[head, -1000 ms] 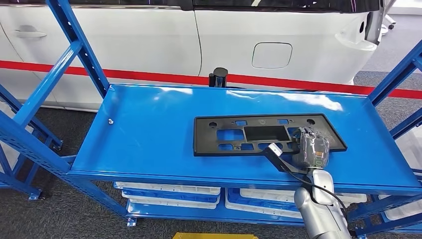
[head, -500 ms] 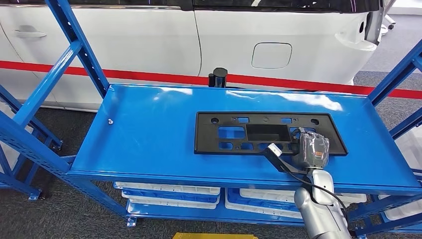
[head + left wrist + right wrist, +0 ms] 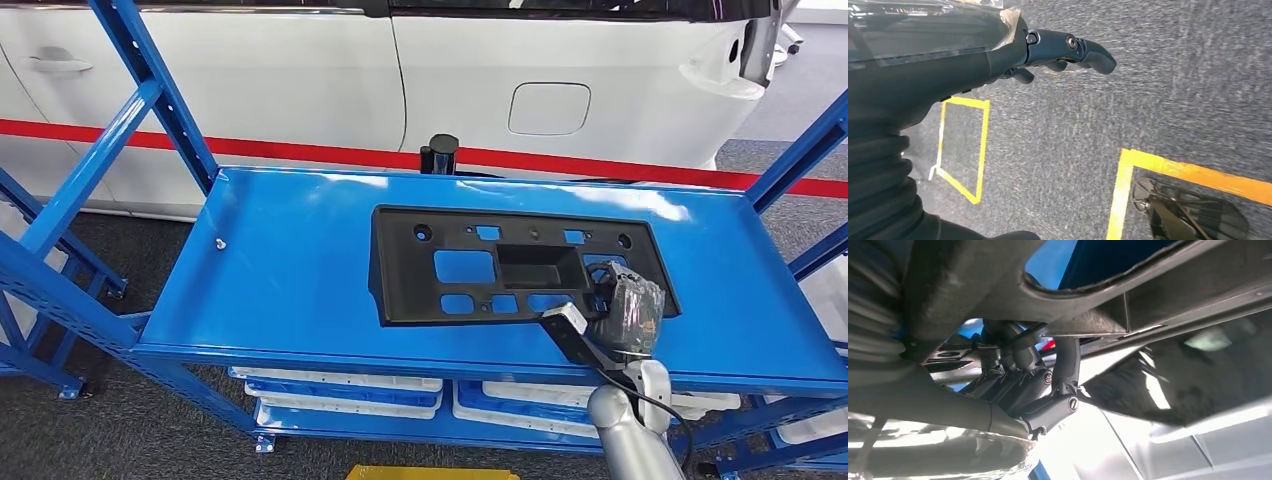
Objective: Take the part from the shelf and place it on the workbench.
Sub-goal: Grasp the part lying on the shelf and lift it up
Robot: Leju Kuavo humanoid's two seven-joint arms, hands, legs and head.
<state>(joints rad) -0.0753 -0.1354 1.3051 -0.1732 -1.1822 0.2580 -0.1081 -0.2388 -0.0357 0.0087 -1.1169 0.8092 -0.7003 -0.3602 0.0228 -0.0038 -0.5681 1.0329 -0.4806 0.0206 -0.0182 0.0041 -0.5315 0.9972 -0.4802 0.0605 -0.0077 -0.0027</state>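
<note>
Here my right hand [image 3: 625, 318] grips the near right corner of the black part [image 3: 515, 265], with my fingers [image 3: 1066, 362] hooked through one of its openings and curled round the rim. My left hand [image 3: 1068, 50] hangs over the grey floor [image 3: 1148, 90], fingers loosely bent and holding nothing. The part is a wide flat panel full of cut-outs; it seems tipped up at its left end, away from my hand, with that end raised off the blue shelf [image 3: 290, 270]. I cannot tell exactly where it touches.

I judge the lift as barely begun, and the risk comes from holding such a long piece at one end. Its weight sits well to the side of my grip, so it could twist or slide out of my fingers. The far edge could catch a blue upright [image 3: 150, 85] as I swing it out. Behind the shelf stands a white car [image 3: 300, 80], which a careless swing might strike.
</note>
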